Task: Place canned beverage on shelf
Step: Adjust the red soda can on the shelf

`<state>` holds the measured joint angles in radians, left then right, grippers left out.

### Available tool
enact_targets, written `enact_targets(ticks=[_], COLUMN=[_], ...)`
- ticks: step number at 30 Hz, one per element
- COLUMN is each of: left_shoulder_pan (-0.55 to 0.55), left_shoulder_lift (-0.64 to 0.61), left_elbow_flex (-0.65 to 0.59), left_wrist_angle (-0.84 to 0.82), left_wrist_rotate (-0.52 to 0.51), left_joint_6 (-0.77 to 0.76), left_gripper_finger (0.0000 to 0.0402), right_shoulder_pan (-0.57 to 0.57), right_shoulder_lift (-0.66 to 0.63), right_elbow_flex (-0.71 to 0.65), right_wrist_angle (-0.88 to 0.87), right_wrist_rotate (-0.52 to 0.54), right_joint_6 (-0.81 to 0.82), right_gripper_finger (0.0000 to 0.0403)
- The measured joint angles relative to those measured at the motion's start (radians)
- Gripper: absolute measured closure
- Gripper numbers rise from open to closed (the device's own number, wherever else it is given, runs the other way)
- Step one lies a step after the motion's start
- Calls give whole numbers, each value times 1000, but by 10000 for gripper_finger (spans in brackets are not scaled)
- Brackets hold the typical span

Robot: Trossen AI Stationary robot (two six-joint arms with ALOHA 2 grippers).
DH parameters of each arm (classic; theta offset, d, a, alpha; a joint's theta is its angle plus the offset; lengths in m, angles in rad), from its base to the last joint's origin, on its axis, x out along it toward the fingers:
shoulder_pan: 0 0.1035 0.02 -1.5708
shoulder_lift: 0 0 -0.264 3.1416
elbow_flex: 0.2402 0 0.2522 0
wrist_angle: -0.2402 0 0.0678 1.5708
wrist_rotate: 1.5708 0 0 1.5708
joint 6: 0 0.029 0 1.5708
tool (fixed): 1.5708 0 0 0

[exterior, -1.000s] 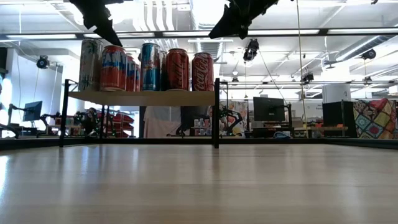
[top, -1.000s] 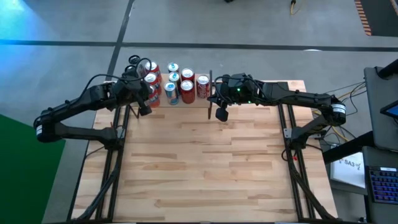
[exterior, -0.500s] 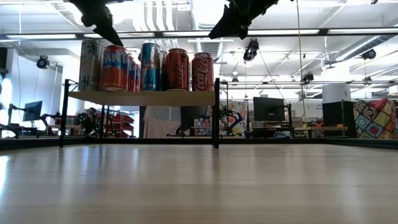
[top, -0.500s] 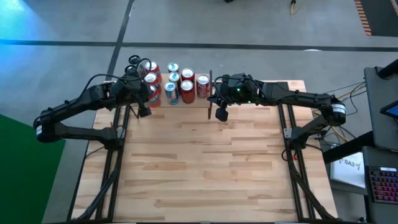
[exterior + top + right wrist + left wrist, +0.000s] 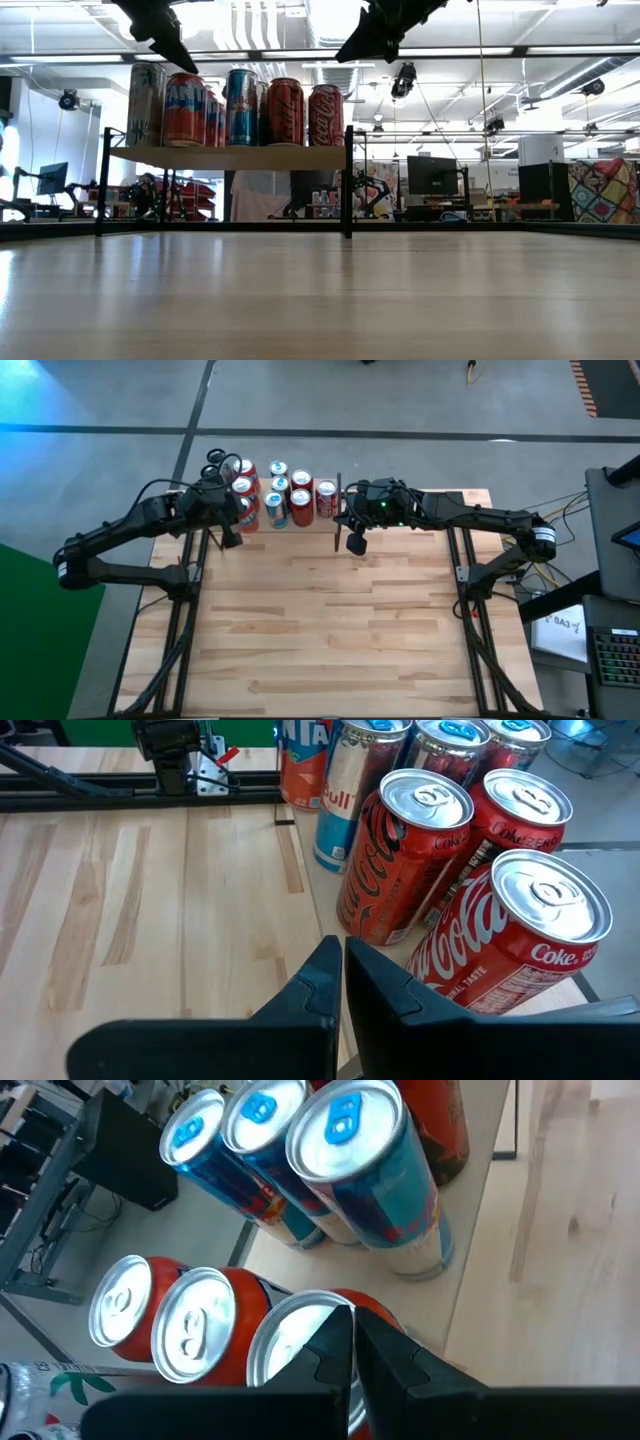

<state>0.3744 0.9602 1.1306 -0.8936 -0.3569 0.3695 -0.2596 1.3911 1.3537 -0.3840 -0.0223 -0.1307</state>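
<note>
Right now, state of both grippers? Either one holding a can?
Left gripper: closed, empty, above the cans on the shelf.
Right gripper: closed, empty, beside the red Coca-Cola cans.

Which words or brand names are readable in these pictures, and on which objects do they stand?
"Coke ZERO": middle red can.
"Coke": nearest red can; its small print is unreadable.
"ull": blue-silver can, name partly hidden.
"NTA": orange can, name cut off.
Paper sign: unreadable.

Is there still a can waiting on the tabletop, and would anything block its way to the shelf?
No can shows on the tabletop; every visible can already stands on the shelf. Both grippers, left and right, are shut and empty beside it. Nothing visible blocks the shelf's front edge.
</note>
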Motion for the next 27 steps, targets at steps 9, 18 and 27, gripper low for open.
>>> enact_targets(ticks=[9, 18, 27], left_shoulder_pan=[-1, -29, -58], left_shoulder_lift=[-49, -104, -79], left_elbow_flex=[28, 27, 7], left_wrist_angle=[9, 3, -90], left_wrist_rotate=[16, 270, 273], left_joint_6=[-57, -108, -167], left_gripper_finger=[402, 402, 402], right_shoulder_pan=[0, 0, 0], right_shoulder_lift=[0, 0, 0], right_elbow_flex=[0, 0, 0], right_wrist_angle=[0, 16, 30], right_wrist_rotate=[0, 0, 0], right_joint_6=[0, -4, -13], right_gripper_finger=[394, 394, 394])
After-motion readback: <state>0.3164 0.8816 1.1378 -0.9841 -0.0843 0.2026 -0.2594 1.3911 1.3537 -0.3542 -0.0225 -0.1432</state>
